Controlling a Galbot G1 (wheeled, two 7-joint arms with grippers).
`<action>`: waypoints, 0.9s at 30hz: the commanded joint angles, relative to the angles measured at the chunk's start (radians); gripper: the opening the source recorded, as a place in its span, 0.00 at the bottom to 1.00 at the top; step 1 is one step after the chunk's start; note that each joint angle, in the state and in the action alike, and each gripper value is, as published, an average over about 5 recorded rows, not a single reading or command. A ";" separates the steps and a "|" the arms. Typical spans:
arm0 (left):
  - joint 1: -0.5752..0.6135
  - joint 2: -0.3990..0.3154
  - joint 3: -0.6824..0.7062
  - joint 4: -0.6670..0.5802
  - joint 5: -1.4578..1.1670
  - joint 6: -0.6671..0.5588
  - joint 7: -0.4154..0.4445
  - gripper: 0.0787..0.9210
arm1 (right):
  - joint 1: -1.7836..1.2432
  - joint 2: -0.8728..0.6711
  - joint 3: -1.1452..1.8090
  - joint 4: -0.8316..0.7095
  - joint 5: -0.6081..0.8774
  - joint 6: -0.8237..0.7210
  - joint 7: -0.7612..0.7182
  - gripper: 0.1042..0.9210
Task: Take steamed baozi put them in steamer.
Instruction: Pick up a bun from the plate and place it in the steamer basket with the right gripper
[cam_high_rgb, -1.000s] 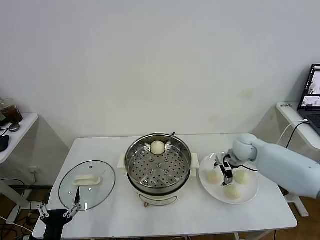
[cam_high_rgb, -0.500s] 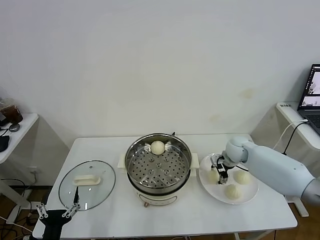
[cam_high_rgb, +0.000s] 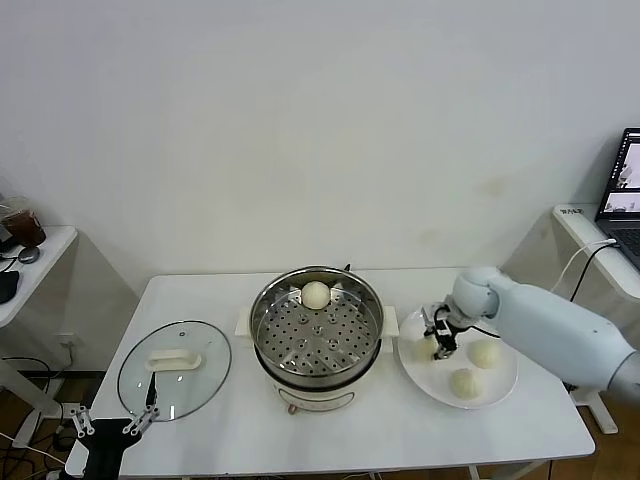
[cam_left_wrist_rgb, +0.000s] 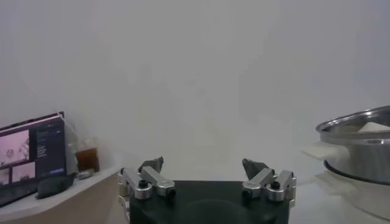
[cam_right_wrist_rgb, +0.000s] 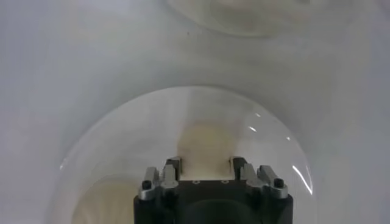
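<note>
The steel steamer (cam_high_rgb: 315, 335) stands mid-table with one baozi (cam_high_rgb: 316, 294) on its perforated tray at the far side. A white plate (cam_high_rgb: 508, 375) to its right holds two free baozi (cam_high_rgb: 484, 353) (cam_high_rgb: 462, 382). My right gripper (cam_high_rgb: 440, 336) is low over the plate's left part, closing on a third baozi. In the right wrist view the gripper (cam_right_wrist_rgb: 204, 161) has its fingers on both sides of that baozi (cam_right_wrist_rgb: 206, 137) over the plate (cam_right_wrist_rgb: 274, 158). My left gripper (cam_high_rgb: 110, 432) is parked at the table's front left corner, open and empty (cam_left_wrist_rgb: 207, 173).
A glass lid with a white handle (cam_high_rgb: 173, 368) lies left of the steamer. The steamer's rim shows in the left wrist view (cam_left_wrist_rgb: 359, 143). A laptop (cam_high_rgb: 625, 190) sits on a side desk at far right, and a small table stands at far left.
My right gripper moved slightly left over the plate and is closing on the left baozi. The left arm has not moved.
</note>
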 joint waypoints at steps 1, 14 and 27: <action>-0.004 0.004 0.003 0.000 0.000 0.000 0.000 0.88 | 0.261 -0.102 -0.102 0.105 0.175 -0.021 -0.025 0.48; -0.047 0.044 0.032 0.012 -0.009 0.005 0.001 0.88 | 0.874 0.037 -0.499 0.357 0.690 -0.261 0.069 0.48; -0.044 0.039 0.025 0.025 0.029 -0.012 -0.004 0.88 | 0.597 0.437 -0.437 0.240 0.794 -0.472 0.306 0.50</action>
